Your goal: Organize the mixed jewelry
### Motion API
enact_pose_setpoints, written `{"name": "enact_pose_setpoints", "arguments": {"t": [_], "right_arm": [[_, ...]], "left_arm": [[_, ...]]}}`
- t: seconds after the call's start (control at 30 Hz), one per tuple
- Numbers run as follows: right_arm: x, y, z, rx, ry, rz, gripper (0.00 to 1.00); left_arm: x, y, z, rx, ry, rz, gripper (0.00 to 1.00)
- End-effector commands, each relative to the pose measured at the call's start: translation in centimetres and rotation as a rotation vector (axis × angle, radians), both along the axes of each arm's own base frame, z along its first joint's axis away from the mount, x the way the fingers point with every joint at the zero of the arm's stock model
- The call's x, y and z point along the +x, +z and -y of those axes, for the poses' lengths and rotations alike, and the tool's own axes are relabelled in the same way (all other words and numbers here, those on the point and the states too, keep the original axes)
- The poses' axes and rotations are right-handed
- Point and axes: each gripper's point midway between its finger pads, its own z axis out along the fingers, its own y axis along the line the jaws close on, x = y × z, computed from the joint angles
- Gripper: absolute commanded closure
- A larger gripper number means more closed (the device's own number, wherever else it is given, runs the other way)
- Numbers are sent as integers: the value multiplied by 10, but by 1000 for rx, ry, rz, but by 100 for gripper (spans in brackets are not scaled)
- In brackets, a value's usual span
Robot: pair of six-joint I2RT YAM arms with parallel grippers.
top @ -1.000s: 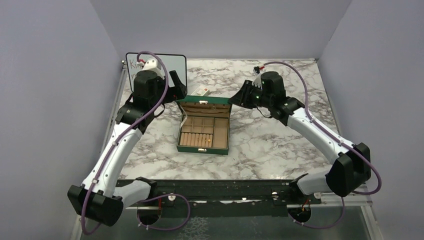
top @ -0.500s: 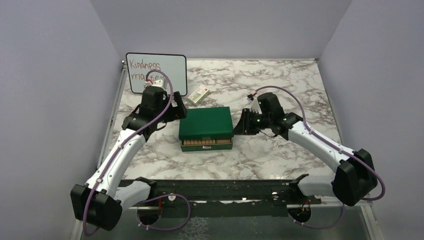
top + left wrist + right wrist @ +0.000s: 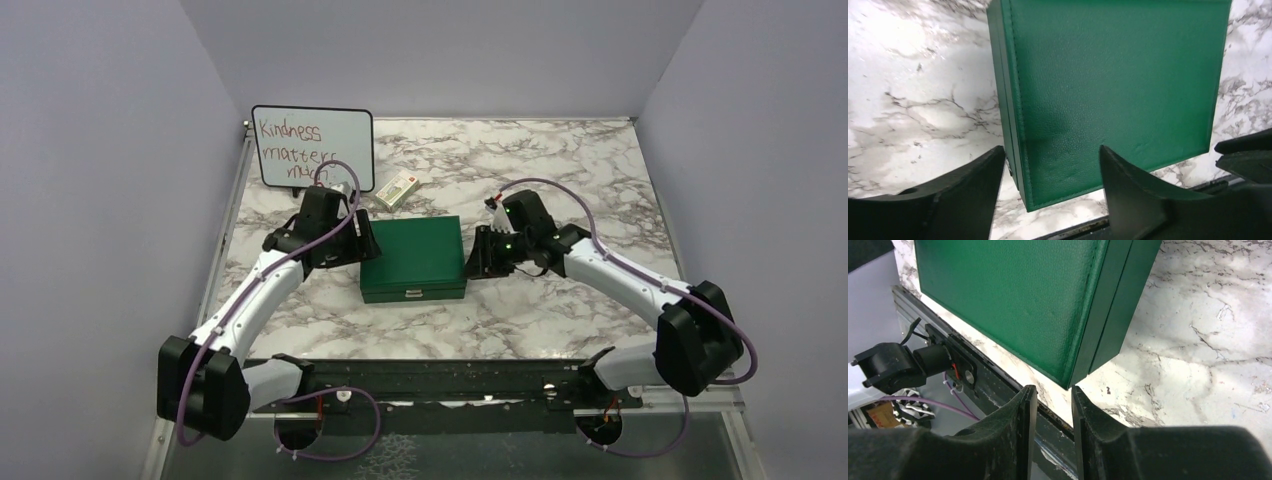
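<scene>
Ease the left gripper (image 3: 1050, 150), jaws wide apart, and right gripper (image 3: 1053, 388), narrowly apart, both empty, a little further down beside the shut box (image 3: 413, 255).

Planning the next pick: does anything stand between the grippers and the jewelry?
Yes: the green box is shut, lid down, and no jewelry shows anywhere. The left gripper and right gripper flank it.
</scene>
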Motion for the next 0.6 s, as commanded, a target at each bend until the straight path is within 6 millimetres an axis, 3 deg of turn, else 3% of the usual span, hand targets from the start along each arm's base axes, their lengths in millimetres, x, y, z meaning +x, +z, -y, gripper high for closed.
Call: {"name": "enact_pose_setpoints", "arguments": {"t": [0.0, 0.3, 0.47, 0.57], "right_arm": [[17, 3, -9, -3, -9, 49, 63], [22, -23, -9, -43, -44, -4, 67], [19, -44, -1, -99, -74, -56, 72], [20, -43, -1, -101, -77, -53, 73]], "left_arm": [[-11, -16, 12, -47, -65, -83, 37], [-16, -56, 1, 35, -35, -191, 48], [-18, -71, -7, 80, -17, -225, 52], [-15, -70, -7, 84, -16, -223, 53]]}}
